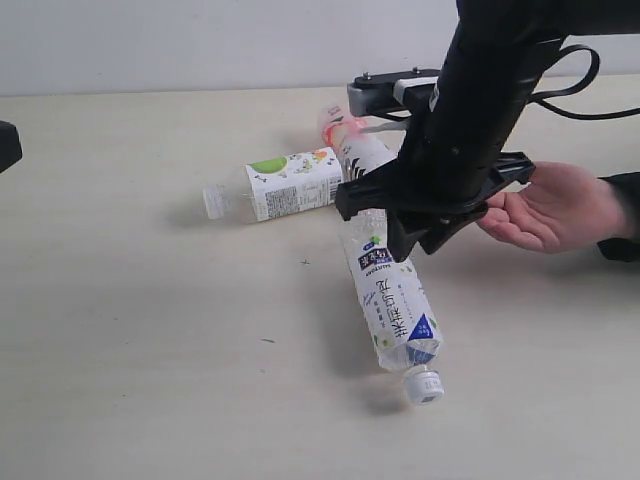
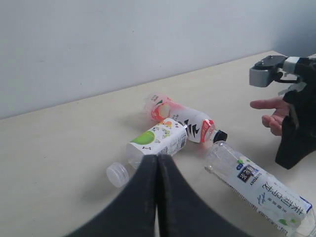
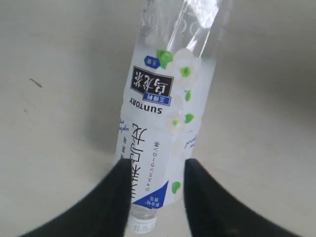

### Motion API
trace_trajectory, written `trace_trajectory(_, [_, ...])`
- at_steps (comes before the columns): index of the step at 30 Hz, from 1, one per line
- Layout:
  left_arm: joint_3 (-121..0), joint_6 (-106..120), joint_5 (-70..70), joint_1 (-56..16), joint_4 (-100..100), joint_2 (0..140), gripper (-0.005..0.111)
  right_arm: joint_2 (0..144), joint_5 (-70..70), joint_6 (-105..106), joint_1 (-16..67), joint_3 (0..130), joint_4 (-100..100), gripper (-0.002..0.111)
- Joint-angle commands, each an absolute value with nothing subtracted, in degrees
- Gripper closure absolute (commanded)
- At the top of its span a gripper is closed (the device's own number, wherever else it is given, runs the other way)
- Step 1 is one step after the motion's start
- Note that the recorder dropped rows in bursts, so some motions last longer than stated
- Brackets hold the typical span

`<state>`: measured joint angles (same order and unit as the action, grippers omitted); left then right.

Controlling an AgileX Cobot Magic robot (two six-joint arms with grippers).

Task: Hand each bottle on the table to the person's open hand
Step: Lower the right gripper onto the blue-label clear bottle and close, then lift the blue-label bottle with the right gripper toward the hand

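Three bottles lie on the table (image 1: 150,330). The blue-and-white labelled bottle (image 1: 392,300) (image 3: 163,98) (image 2: 256,185) points its white cap toward the front edge. My right gripper (image 1: 420,240) (image 3: 158,165) hangs open just over it, one finger on each side. The green-labelled bottle (image 1: 290,185) (image 2: 158,140) lies left of it. Behind lies the pinkish-red bottle (image 1: 350,140) (image 2: 187,118). The person's open hand (image 1: 550,205) (image 2: 274,116) waits palm up, right of my right gripper. My left gripper (image 2: 158,157) is shut and empty, well back from the bottles.
A black part of the left arm (image 1: 6,145) shows at the left edge of the exterior view. The right arm (image 1: 490,90) and its cable (image 1: 580,95) rise over the back right of the table. A pale wall (image 1: 200,45) stands behind.
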<state>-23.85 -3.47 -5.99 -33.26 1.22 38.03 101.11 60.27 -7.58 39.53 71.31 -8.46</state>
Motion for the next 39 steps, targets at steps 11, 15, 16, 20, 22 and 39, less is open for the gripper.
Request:
trace_trajectory(11, [-23.7,-3.4,-5.7,-33.2,1.4,37.7,0.106,107.2,54.7,-4.1,39.7,71.9,-8.4,0.011])
trace_trajectory(15, [-23.7,-3.4,-5.7,-33.2,1.4,37.7,0.106,107.8,52.7,-4.1,39.7,71.9,-8.4,0.011])
trace_trajectory(16, [-23.7,-3.4,-5.7,-33.2,1.4,37.7,0.106,108.1,52.3,-4.1,39.7,71.9,-8.4,0.011])
trace_trajectory(20, [-23.7,-3.4,-5.7,-33.2,1.4,37.7,0.106,109.6,50.5,-4.1,39.7,71.9,-8.0,0.011])
trace_trajectory(22, [-23.7,-3.4,-5.7,-33.2,1.4,37.7,0.106,110.6,50.1,-4.1,39.7,71.9,-7.7,0.011])
trace_trajectory(39, [-23.7,-3.4,-5.7,-33.2,1.4,37.7,0.106,114.2,47.7,-4.1,39.7,71.9,-6.9,0.011])
